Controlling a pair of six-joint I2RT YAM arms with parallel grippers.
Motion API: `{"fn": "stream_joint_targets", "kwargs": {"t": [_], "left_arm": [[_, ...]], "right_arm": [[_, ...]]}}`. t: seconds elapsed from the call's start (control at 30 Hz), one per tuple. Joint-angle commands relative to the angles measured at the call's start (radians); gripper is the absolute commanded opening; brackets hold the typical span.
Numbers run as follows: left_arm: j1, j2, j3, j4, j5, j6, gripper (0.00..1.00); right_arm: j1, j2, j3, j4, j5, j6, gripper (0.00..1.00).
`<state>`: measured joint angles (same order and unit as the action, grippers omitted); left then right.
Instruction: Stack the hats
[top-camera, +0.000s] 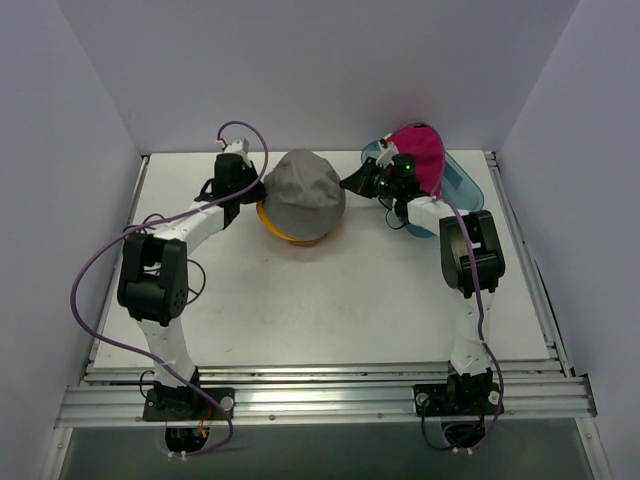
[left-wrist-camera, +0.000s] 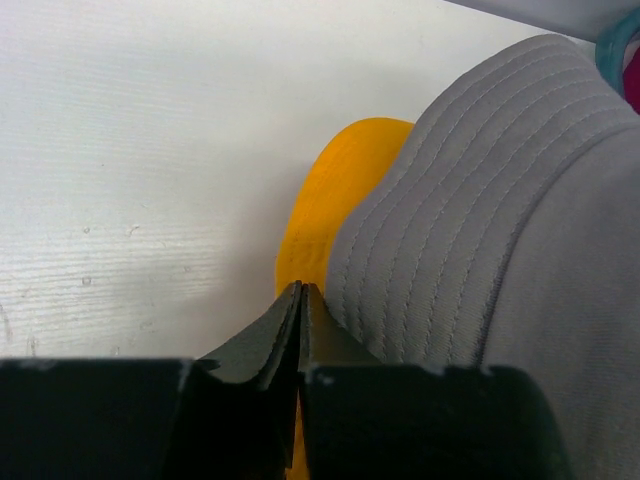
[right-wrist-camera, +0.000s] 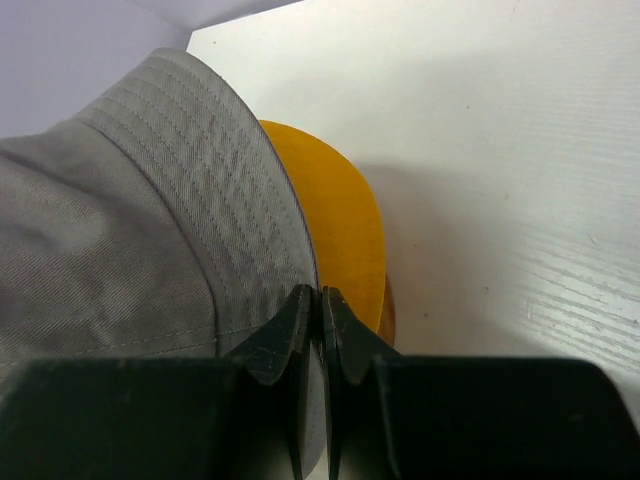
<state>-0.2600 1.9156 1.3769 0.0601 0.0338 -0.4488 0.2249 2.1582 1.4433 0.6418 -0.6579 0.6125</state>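
The grey fabric bucket hat (top-camera: 303, 190) sat over the mustard yellow fabric hat (top-camera: 290, 236), mid-table. The left gripper (left-wrist-camera: 300, 289) and right gripper (right-wrist-camera: 318, 292) were pressed together at its brim; whether they held fabric could not be determined. This appeared to be the placement step. Next: release, then fetch the magenta cap (top-camera: 430, 150).

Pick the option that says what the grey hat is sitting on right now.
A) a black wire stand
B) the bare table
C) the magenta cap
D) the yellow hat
D: the grey hat sits on the yellow hat, whose edge shows from under its brim in all three views. The magenta cap lies apart, to the right rear.
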Motion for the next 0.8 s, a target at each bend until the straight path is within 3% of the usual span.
{"fn": "stream_joint_targets", "kwargs": {"t": [0.0, 0.03, 0.1, 0.13, 0.27, 0.4, 0.77], "left_arm": [[-0.002, -0.065, -0.016, -0.002, 0.009, -0.017, 0.1], [-0.001, -0.078, -0.018, -0.006, 0.011, -0.025, 0.23], [0.01, -0.119, -0.021, -0.031, 0.023, -0.051, 0.35], [0.014, -0.13, -0.021, -0.037, 0.032, -0.059, 0.47], [0.031, -0.179, -0.021, -0.055, 0.074, -0.085, 0.65], [0.047, -0.178, -0.012, -0.051, 0.141, -0.119, 0.71], [0.061, -0.084, 0.024, -0.003, 0.294, -0.136, 0.71]], "right_arm": [[-0.007, -0.003, 0.009, -0.051, 0.061, -0.049, 0.0], [-0.01, -0.003, 0.014, -0.062, 0.061, -0.051, 0.0], [-0.01, 0.002, 0.02, -0.071, 0.06, -0.054, 0.0], [-0.01, 0.009, 0.023, -0.077, 0.058, -0.056, 0.0], [-0.009, 0.022, 0.029, -0.073, 0.052, -0.056, 0.0], [-0.009, 0.022, 0.023, -0.059, 0.043, -0.056, 0.0], [-0.01, 0.049, 0.074, -0.136, 0.053, -0.106, 0.0]]}}
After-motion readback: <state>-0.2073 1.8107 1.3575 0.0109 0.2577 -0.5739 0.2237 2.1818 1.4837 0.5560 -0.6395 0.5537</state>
